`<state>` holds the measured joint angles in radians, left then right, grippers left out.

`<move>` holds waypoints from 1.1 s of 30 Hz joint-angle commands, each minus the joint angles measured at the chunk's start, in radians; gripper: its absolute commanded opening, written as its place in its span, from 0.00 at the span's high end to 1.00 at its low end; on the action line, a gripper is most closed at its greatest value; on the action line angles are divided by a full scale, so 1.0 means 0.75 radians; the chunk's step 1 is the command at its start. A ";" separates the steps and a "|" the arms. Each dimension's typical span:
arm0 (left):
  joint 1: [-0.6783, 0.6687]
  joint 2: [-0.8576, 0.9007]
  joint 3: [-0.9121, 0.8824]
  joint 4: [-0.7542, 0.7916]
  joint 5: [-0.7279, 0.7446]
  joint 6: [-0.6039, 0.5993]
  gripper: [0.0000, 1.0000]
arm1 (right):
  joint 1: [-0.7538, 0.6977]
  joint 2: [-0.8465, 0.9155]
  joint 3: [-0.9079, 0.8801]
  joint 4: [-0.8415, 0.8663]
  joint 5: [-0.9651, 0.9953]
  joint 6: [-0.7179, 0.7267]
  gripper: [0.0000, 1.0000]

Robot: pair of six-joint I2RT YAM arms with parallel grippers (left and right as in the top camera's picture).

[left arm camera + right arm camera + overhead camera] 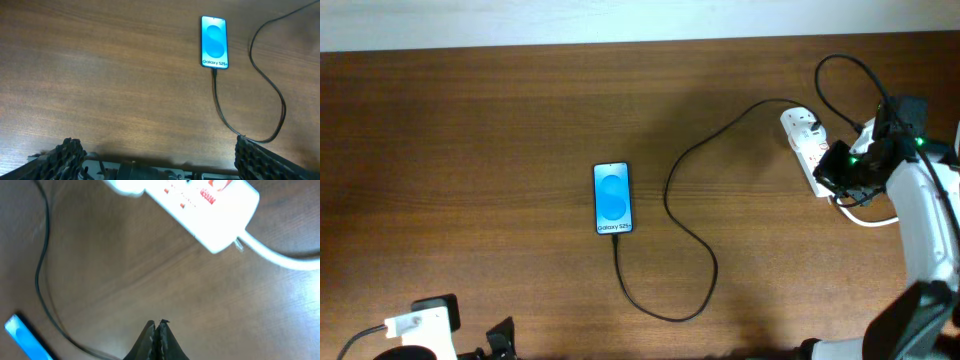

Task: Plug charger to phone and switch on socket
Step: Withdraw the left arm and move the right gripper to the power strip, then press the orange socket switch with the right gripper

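The phone (214, 42) screen reads "Galaxy S25+" (bottom edge); the socket's (200, 205) red markings are illegible.

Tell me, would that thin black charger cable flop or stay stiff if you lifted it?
Probably floppy: the charger cable lies in loose curves on the table. Likely light, being so thin. Lifting it might tug the phone, because one end meets its bottom edge.

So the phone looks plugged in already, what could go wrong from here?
The closed right tool sits apart from the socket, and its red switches are small, so a press might miss or shove the strip sideways. If the strip slides, the charger could tug its tip out of the phone. The thick white cord lies close by and might snag the arm.
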<state>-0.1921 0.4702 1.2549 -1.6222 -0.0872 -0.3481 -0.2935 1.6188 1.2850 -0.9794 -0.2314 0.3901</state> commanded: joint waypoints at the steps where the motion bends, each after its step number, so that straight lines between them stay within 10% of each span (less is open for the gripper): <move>1: 0.007 -0.006 0.005 0.001 -0.019 0.009 0.01 | -0.004 0.285 0.291 -0.022 0.031 0.056 0.96; 33: 0.007 -0.006 0.005 0.001 -0.020 0.009 0.01 | -0.053 0.838 0.961 -0.348 0.129 0.174 0.96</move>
<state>-0.1921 0.4702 1.2549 -1.6238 -0.0872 -0.3481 -0.3584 2.2005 1.9968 -1.2331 -0.1501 0.5365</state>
